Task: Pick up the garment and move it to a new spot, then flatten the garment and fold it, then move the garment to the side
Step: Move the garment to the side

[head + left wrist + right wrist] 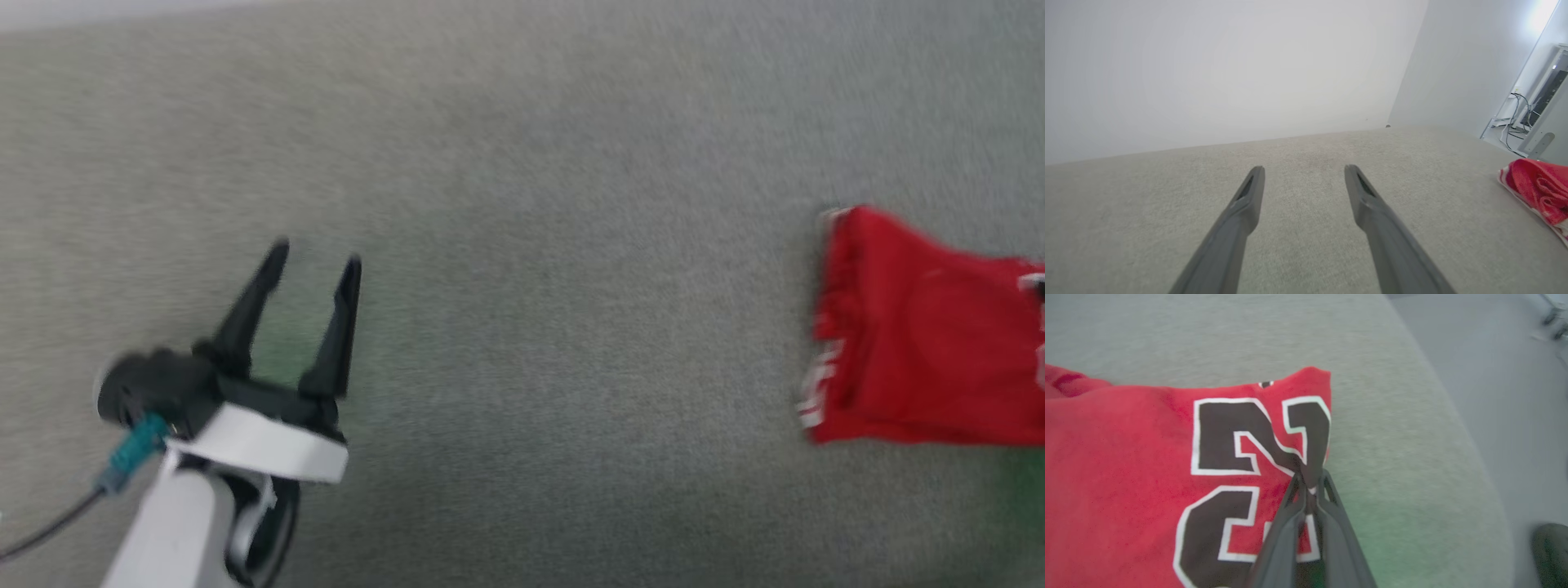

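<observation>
Grey woven cloth covers the counter (pixel 571 245) from edge to edge, and it looks soft and a bit fuzzy. The head view is blurry. From the left wrist view I can see the counter (pixel 1310 228) run up to a plain white wall (pixel 1208 73). A second pale wall (pixel 1453 61) meets it at a corner. Far off to the right, past the counter, there is a white stand (pixel 1551 85) with black cables (pixel 1515 118) hanging down to the floor.

In the right wrist view the counter (pixel 1392 416) has a round edge, and a smooth grey floor (pixel 1515 396) lies below it. Something dark (pixel 1551 551) sits low at the right on that floor, but I cannot tell what it is.

My left tool (pixel 317 253) hangs over bare cloth with its 2 dark fingers spread wide and nothing between them. The same wide gap shows in its own view (pixel 1304 169).

My right tool (pixel 1310 477) is pinched tight on the edge of the garment (pixel 1126 449), right by the big black letters with white outlines.

The garment (pixel 922 343) is bright red and lies bunched on the counter, well apart from the left tool. It has red and white stripes on its trim. In the left wrist view the garment (pixel 1535 183) lies rumpled at the right side.
</observation>
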`<state>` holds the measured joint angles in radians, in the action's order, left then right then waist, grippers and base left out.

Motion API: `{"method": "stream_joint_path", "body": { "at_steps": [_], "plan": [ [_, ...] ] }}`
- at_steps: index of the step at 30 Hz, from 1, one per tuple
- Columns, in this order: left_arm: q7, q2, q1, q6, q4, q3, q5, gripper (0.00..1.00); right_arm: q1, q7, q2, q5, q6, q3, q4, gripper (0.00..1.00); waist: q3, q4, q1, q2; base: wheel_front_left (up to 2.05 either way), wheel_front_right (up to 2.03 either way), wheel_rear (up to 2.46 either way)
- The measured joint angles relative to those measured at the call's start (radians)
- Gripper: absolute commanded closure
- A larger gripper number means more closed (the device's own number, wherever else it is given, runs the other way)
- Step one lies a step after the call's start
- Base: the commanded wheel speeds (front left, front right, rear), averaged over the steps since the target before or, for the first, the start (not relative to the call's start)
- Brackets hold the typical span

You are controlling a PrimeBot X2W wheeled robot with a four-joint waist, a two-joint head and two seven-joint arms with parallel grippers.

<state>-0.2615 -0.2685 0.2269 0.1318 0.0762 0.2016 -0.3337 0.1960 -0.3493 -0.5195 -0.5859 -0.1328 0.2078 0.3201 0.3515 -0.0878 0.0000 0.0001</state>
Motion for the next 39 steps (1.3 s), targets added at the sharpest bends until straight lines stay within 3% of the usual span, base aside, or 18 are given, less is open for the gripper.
{"method": "stream_joint_path", "body": {
  "at_steps": [6,13,19,25,26,27,28,35,39],
  "plan": [
    [0.0,-0.055,0.116,0.0,-0.02,0.023,0.01,0.0,0.09,0.078,-0.013,0.038,0.002,0.092,0.108,1.0,0.081,-0.044,0.0,0.0,0.0,0.0,0.0],
    [0.0,-0.124,0.223,0.0,-0.066,0.019,0.016,0.0,0.323,0.258,-0.026,0.186,0.002,0.206,0.3,1.0,0.21,-0.084,0.0,0.0,0.0,0.0,0.0],
    [0.0,-0.142,0.247,0.0,-0.086,0.01,0.017,0.0,0.464,0.339,-0.017,0.324,0.002,0.251,0.463,1.0,0.267,-0.082,0.0,-0.0001,0.0,0.0,0.0],
    [0.0,-0.14,0.244,0.0,-0.093,0.007,0.023,0.0,0.542,0.398,-0.011,0.385,0.002,0.25,0.6,1.0,0.259,-0.065,0.0,-0.0001,0.0,0.0,0.0],
    [0.0,-0.137,0.24,0.0,-0.093,0.007,0.024,0.0,0.548,0.406,-0.012,0.388,0.002,0.247,0.62,0.71,0.254,-0.063,0.0,-0.0001,0.0,0.0,0.0],
    [0.0,-0.133,0.236,0.0,-0.091,0.007,0.024,0.0,0.551,0.414,-0.013,0.394,0.002,0.243,0.637,0.13,0.248,-0.062,0.0,-0.0001,0.0,0.0,0.0],
    [0.0,-0.129,0.231,0.0,-0.087,0.008,0.024,0.0,0.553,0.422,-0.014,0.397,0.002,0.238,0.654,0.0,0.24,-0.06,0.0,-0.0001,0.0,0.0,0.0],
    [0.0,-0.091,0.186,0.0,-0.049,0.008,0.021,0.0,0.556,0.492,-0.036,0.411,0.002,0.153,0.687,0.0,0.17,-0.048,0.0,-0.0001,0.0,0.0,0.0],
    [0.0,-0.049,0.138,0.0,-0.015,0.007,0.014,0.0,0.535,0.535,-0.012,0.37,0.002,0.071,0.645,0.0,0.114,-0.034,0.0,0.0,0.0,0.0,0.0]
  ]
}}
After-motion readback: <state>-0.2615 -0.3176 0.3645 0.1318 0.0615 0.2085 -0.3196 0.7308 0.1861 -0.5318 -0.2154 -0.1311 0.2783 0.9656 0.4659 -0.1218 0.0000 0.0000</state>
